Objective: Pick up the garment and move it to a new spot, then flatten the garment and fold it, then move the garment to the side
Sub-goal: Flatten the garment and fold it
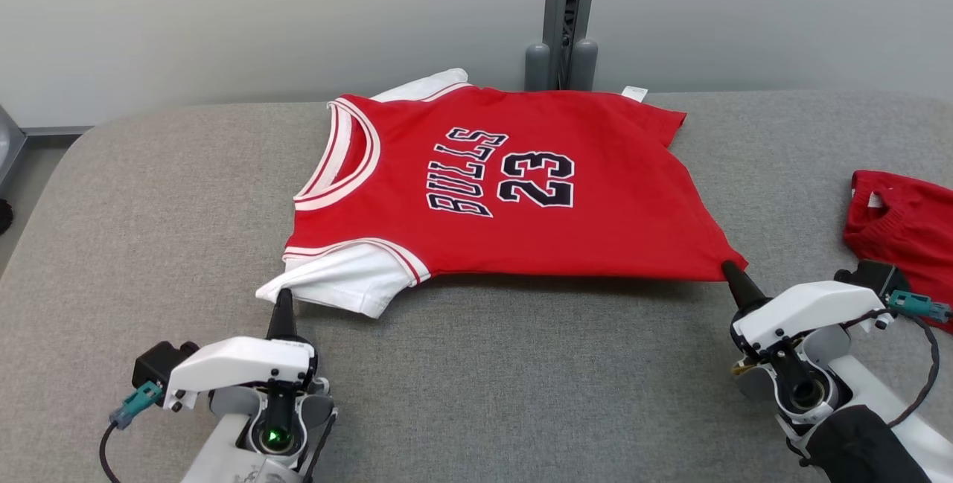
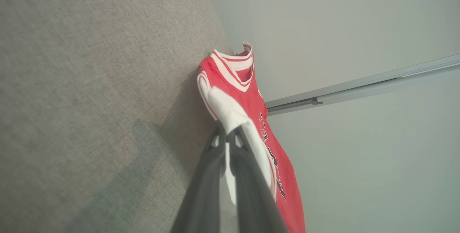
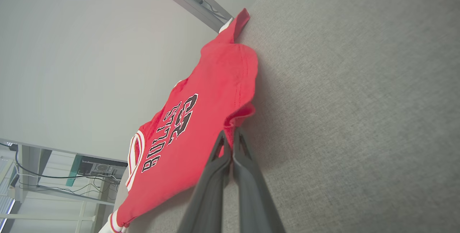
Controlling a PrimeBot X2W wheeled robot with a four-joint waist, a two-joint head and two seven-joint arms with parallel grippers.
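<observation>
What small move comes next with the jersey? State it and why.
Probably pull the near edge toward the near side and lower it, to straighten the jersey: the left gripper is shut on the white sleeve, the right gripper on the red hem corner, and the jersey doesn't lie flat yet.

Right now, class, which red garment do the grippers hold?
The jersey printed BULLS 23: the left gripper pinches its white sleeve, the right gripper its hem corner. The other red garment at the right lies unheld.

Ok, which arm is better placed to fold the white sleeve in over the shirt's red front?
Left, probably. The left gripper is shut on the tip of the white sleeve. The right gripper is clamped on the bottom corner of the shirt, at the other end.
</observation>
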